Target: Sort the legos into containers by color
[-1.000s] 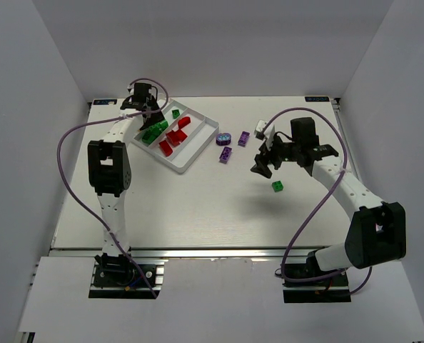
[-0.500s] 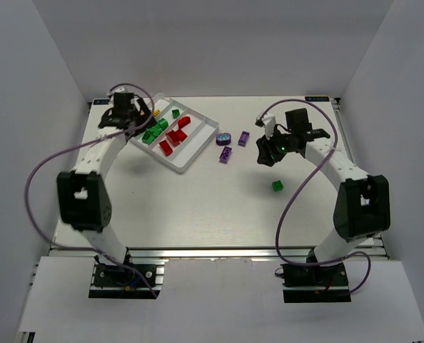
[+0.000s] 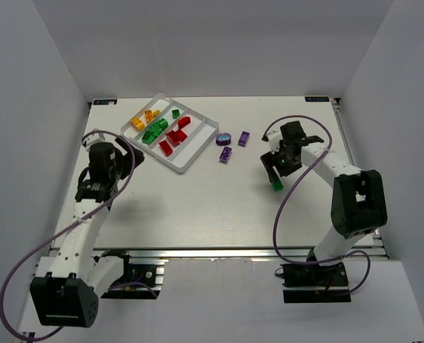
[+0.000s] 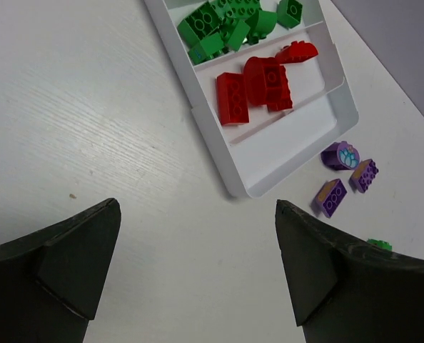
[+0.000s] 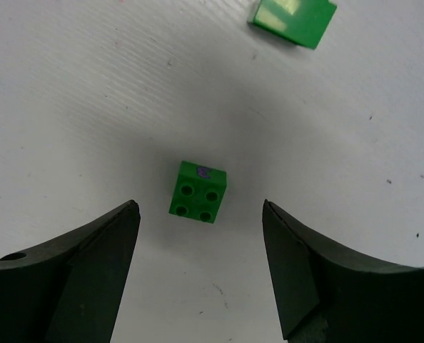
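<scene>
The white table (image 3: 198, 207) lies inside plain pale walls (image 3: 26, 86). The left gripper (image 4: 198, 214) is wide, empty; the right gripper (image 5: 199, 207) is wide over 1 green lego (image 5: 198, 191).

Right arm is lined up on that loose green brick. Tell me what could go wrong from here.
1. The green brick sits slightly skewed between the fingers of the open right gripper; closing may twist or flick it away.
2. Three purple bricks lie between it and the tray; a low carry could knock them.
3. The green lane is already crowded, right beside the red bricks; a dropped brick might bounce across.
</scene>
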